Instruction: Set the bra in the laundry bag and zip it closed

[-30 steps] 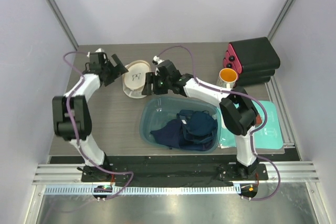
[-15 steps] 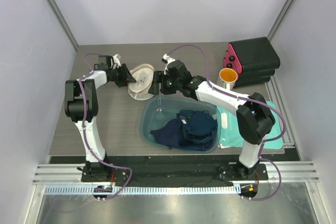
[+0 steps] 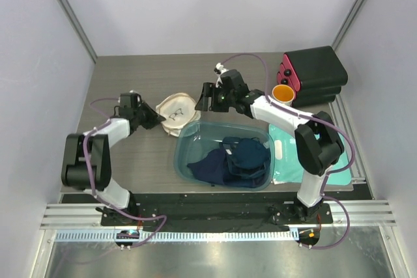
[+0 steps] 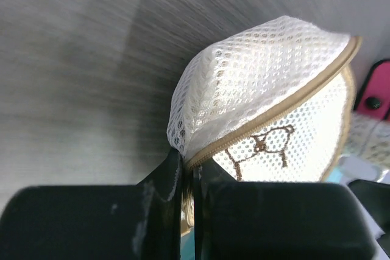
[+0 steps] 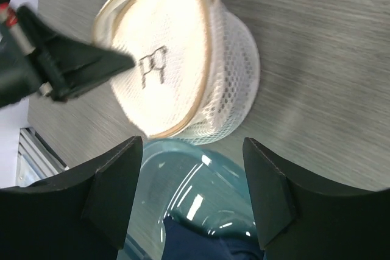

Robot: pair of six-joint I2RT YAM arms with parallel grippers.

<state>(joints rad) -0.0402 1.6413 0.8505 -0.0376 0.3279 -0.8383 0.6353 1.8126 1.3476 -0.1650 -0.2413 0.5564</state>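
The laundry bag (image 3: 178,111) is a cream mesh pouch with a tan zip rim and a dark emblem, lying on the table just behind the basin. My left gripper (image 3: 158,120) is at its left edge. In the left wrist view that gripper (image 4: 187,165) is shut on the bag's (image 4: 256,89) zip rim. My right gripper (image 3: 203,99) hovers at the bag's right side, open and holding nothing. In the right wrist view the bag (image 5: 164,59) lies beyond the open right gripper (image 5: 192,144). The bra does not show in any view.
A clear teal basin (image 3: 184,150) holds a heap of navy clothes (image 3: 238,161) in the middle of the table. An orange cup (image 3: 283,94) and a black case (image 3: 316,73) stand at the back right. A flat teal pouch (image 3: 332,161) lies at the right.
My left gripper moved in toward the bag, went from wide open to shut on its rim, and came nearer. The bag shifted slightly nearer. The right gripper drew back to the right.
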